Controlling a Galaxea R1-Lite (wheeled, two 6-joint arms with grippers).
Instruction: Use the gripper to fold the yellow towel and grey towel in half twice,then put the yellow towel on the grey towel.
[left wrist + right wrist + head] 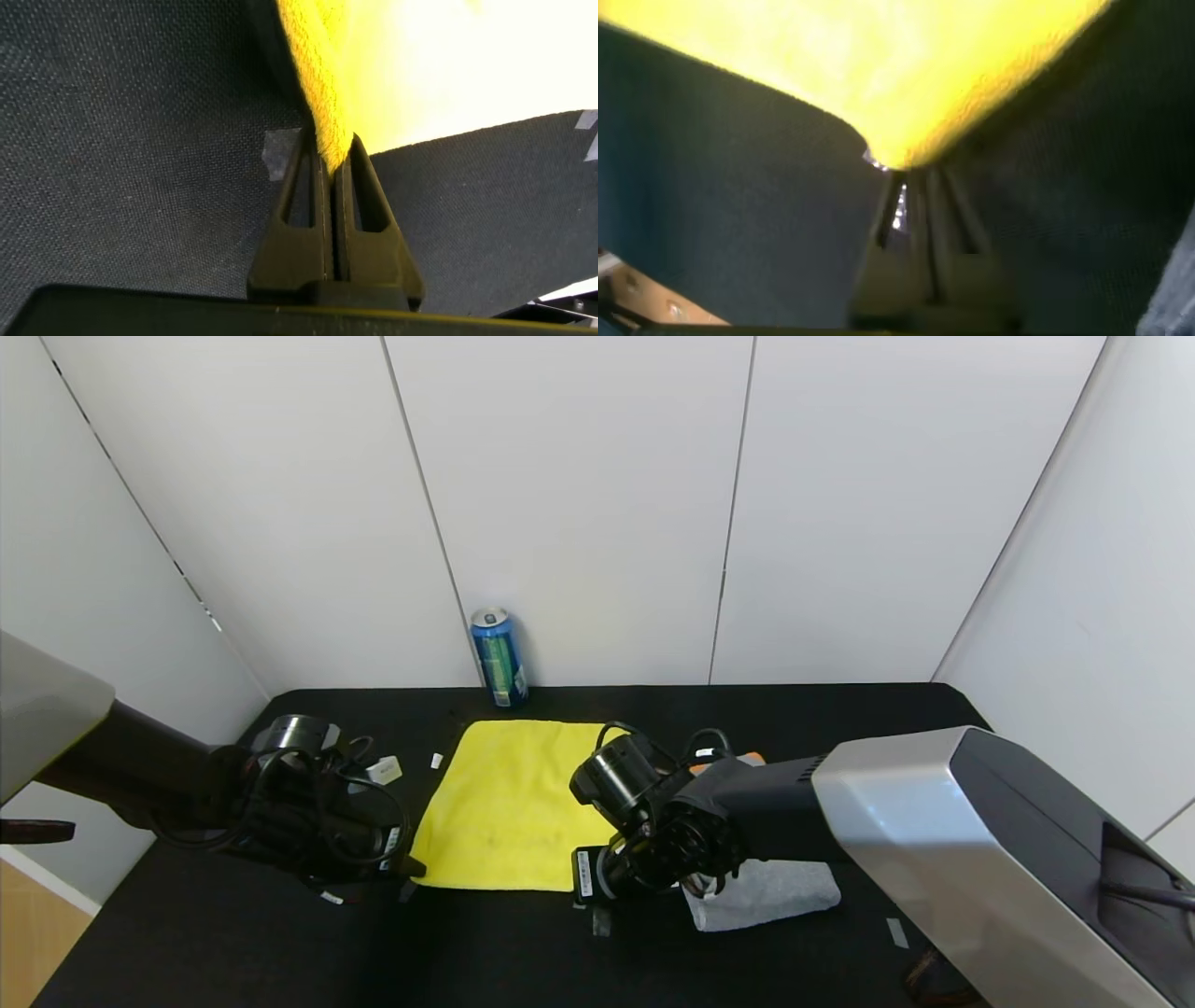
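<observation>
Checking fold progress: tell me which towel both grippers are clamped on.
The yellow towel: left gripper and right gripper each pinch a near corner. The grey towel lies untouched.

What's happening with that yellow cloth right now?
Left gripper, right gripper: jaws shut on yellow towel near corners. Grey towel beside it. Nothing in the way.

A big black table (pixel 822 719) fills the low part of the room. Its top looks like rough black cloth. White wall panels (pixel 569 504) stand behind it, with thin dark lines running between them. More white walls close in at 9 o'clock and 3 o'clock. A blue can (pixel 499 658) stands at 12 o'clock, at the back edge by the wall. Small bits of tape (pixel 896 931) are stuck on the table. A light wood piece (pixel 23 933) shows at 8 o'clock.
</observation>
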